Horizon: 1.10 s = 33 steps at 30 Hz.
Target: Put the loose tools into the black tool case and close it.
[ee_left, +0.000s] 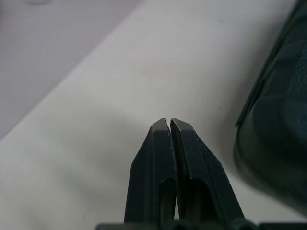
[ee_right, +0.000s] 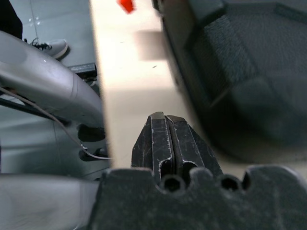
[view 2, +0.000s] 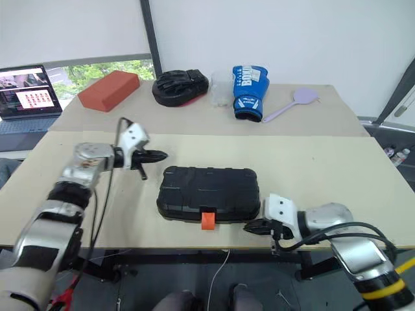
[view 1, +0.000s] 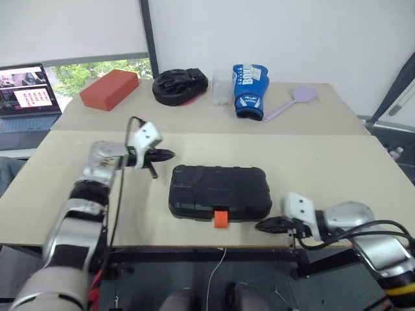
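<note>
Two tools flank the black tool case, which lies shut and flat near the front edge of the nearer desk. Its small orange latch hangs at the middle of the front side, pointing toward the desk edge. No loose screwdrivers, knife or tape roll can be seen on the desk around it.

Off the case's left end, the left tool hovers with its tips aimed toward the case's rear left corner, near it but apart from it. In the left wrist view its two black fingers are pressed together with nothing between them, above bare desk, with the dark case wall to one side.

By the case's front right corner sits the right tool, at the desk's front edge, pointing toward the case and just short of it. Its fingers are likewise pressed together and pinch nothing; the right wrist view shows the case's rounded corner close ahead and the orange latch farther along.

On the farther desk, well apart from the case, lie a red brick-shaped block, a black padded mitt, a clear plastic cup, a blue boxing glove and a lilac paddle-shaped thing. An open laptop stands at the far left.
</note>
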Motion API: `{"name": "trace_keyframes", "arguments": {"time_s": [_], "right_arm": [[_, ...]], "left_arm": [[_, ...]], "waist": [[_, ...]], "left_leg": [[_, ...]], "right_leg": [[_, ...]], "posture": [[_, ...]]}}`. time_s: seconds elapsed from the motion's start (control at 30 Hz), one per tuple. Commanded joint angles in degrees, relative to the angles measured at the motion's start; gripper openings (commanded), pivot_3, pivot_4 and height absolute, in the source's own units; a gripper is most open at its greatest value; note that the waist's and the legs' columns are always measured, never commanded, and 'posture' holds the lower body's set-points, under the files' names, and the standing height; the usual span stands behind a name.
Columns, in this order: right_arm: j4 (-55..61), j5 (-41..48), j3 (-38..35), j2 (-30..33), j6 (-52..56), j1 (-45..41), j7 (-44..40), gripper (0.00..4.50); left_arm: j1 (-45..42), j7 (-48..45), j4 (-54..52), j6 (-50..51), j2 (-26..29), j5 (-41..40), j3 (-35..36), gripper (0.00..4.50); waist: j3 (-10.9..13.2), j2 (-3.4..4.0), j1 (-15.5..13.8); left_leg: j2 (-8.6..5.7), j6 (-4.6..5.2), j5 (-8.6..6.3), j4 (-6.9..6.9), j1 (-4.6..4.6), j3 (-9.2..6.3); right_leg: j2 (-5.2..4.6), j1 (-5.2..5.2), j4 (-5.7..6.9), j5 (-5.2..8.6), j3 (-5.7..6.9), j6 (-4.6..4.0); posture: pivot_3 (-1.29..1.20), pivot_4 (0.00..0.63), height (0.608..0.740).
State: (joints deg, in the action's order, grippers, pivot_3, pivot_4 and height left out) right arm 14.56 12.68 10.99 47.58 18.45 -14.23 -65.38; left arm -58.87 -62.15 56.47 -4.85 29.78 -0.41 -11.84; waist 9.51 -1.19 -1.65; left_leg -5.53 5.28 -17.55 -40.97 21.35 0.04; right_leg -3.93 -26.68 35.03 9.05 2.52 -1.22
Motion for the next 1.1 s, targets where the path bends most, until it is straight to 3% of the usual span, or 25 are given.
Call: {"name": "trace_keyframes", "arguments": {"time_s": [0.03, 0.17, 0.3, 0.43, 0.57, 0.7, 0.9, 1.1], "right_arm": [[-3.51, -4.62, 2.42, -1.92, -2.52, -4.9, 2.07, 0.0], [-12.12, -11.3, 2.73, -5.9, -3.74, -11.6, 10.12, 0.0], [-17.36, -11.98, -0.18, -8.29, -3.0, -14.2, 14.61, 0.0], [-12.61, -8.89, -3.33, -5.36, -1.93, -8.68, 11.8, 0.0], [-3.91, -5.17, -7.38, -1.33, 1.53, -1.68, 9.31, 0.0], [0.77, -3.77, -8.49, -0.26, 4.29, 0.45, 9.65, 0.0], [4.7, -2.84, -7.2, -1.33, 8.4, -0.39, 10.65, 0.0], [3.59, -3.69, -5.01, -2.6, 8.93, -2.74, 11.7, 0.0]], "left_arm": [[-2.46, -4.2, 5.03, -9.52, -0.91, 6.83, -5.22, 0.09], [-1.31, -18.01, 4.7, -11.92, -0.61, 8.39, -8.63, 0.09], [-0.09, -27.81, 0.29, -4.91, -0.52, 4.33, -6.49, 0.09], [-0.99, -21.15, -2.12, -2.1, -0.79, 0.64, -0.33, 0.09], [-1.07, -22.92, -11.34, 15.02, -0.4, -7.18, 5.53, 0.09], [3.83, -20.44, -24.38, 24.34, -2.37, -10.55, 5.65, 0.09], [9.27, -7.71, -26.61, 20.87, -9.64, -5.87, 2.47, 0.09], [13.63, -6.36, -25.5, 13.42, -8.94, -1.65, -2.12, 0.09]], "waist": [[0.0, 0.0, 0.83], [0.01, -0.01, 1.66], [0.02, -0.02, 1.3], [0.02, -0.01, 0.57], [0.01, 0.0, 0.61], [0.01, 0.01, 1.07], [0.0, 0.02, 0.79], [-0.09, 0.14, 0.59]], "left_leg": [[0.0, 0.0, 0.0, 0.06, 0.01, 0.0], [-0.02, -0.01, -0.02, 0.08, 0.02, 0.0], [-0.08, -0.36, -0.22, 0.01, -0.17, 0.01], [-0.08, 0.01, -0.01, 0.0, -0.05, -0.13], [-0.08, 0.09, -0.03, -0.52, 0.76, -0.21], [-0.13, 0.26, -0.14, -0.86, 0.92, -0.17], [-0.12, 0.15, -0.2, -0.73, 0.24, -0.2], [-0.11, -0.15, -0.38, -0.6, -0.31, -0.2]], "right_leg": [[0.0, 0.01, 0.0, 0.0, 0.01, 0.0], [-0.06, 0.02, -0.11, -0.02, 0.0, -0.01], [-0.24, 0.07, -0.01, -0.04, -0.04, -0.01], [-0.23, -0.03, 0.09, -0.08, 0.02, -0.08], [-0.2, -0.65, 0.31, -0.09, 0.09, -0.08], [-0.23, -0.72, 0.72, -0.14, 0.05, 0.02], [-0.21, -0.07, 0.28, -0.16, -0.03, 0.07], [-0.22, 0.44, 0.17, -0.2, -0.05, 0.09]], "posture": [[0.0, 0.15, 0.74], [0.0, 0.15, 0.74], [0.0, 0.15, 0.74], [0.0, 0.15, 0.74], [0.0, 0.15, 0.74], [0.0, 0.15, 0.74], [0.0, 0.15, 0.74], [0.0, 0.15, 0.74]]}}
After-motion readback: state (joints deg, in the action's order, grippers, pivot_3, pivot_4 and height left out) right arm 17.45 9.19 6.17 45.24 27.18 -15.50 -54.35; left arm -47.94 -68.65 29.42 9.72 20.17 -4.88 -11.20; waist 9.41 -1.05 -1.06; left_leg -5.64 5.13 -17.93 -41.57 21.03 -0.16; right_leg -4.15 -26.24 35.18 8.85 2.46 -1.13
